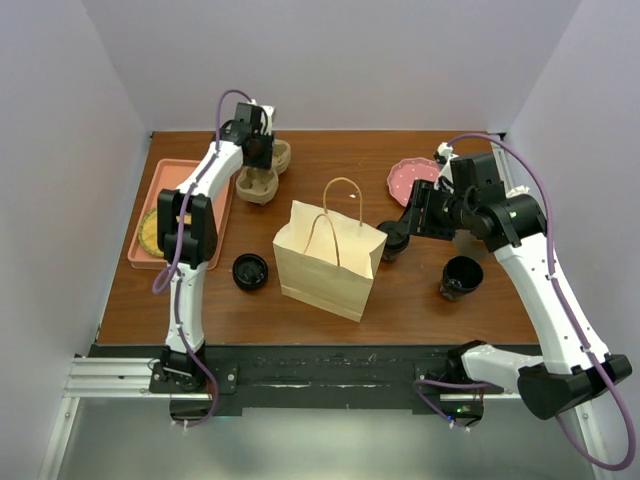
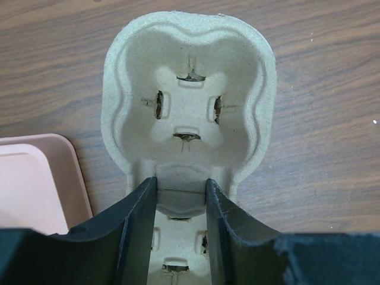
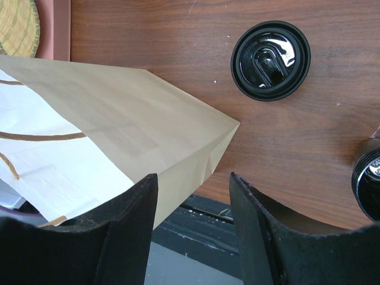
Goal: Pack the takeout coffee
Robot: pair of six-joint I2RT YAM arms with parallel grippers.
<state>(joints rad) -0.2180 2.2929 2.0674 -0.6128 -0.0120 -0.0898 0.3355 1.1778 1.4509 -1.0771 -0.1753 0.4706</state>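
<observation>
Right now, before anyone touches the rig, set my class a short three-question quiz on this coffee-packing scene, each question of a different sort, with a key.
1. True or false: a coffee cup already sits in the cup carrier.
2. Choose one: what do the fingers of the left hand straddle? A) a paper bag; B) the cup carrier; C) a pink plate.
3. Fill in: seen from the robot, the pink tray lies on the ___ side of the table.

Key: 1 false, the carrier pockets in view are empty; 2 B; 3 left.
</observation>
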